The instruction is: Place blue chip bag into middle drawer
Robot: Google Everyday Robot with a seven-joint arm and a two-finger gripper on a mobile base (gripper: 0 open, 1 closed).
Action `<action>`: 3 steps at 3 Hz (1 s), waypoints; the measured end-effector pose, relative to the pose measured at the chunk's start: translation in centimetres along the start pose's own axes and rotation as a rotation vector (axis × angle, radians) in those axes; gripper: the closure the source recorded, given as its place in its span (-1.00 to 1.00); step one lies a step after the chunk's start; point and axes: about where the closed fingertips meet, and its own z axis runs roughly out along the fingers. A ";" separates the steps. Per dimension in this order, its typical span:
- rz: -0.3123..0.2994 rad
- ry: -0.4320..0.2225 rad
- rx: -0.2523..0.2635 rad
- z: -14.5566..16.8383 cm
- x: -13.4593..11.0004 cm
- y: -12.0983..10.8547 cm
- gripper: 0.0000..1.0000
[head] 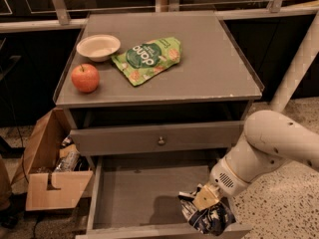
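One grey cabinet [209,68] is seen from above and in front in the camera view. Its middle drawer [139,193] is pulled out below a closed drawer front [124,142] that carries a small round knob [160,141]. The drawer is shown as a wide, shallow tray with low side walls and a bare grey floor.

At the 5 o'clock corner of that drawer the gripper [204,203] is found, carried on a thick white arm [269,148] that enters from 3 o'clock. The gripper is clamped on the upper edge of the blue chip bag [209,219], which hangs beneath it. The bag is seen as a small, crumpled, dark navy foil packet with white marks and paler edges. It is held over the drawer's front right corner, its lower part level with the front rim. Whether it touches the rim or floor cannot be told.

On the cabinet top, a pale bowl [98,46] is placed at 10 o'clock, with a red apple [85,77] just beside it toward 8 o'clock. A green snack bag [147,59] is laid near the bowl's right side.

An open cardboard box [50,188] is set on the floor at 9 o'clock of the drawer.
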 end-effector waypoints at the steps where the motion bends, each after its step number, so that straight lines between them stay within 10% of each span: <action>1: 0.012 0.001 -0.028 1.2 -0.1 -0.1 1.00; 3: 0.024 -0.013 -0.098 6.8 -4.0 -1.8 1.00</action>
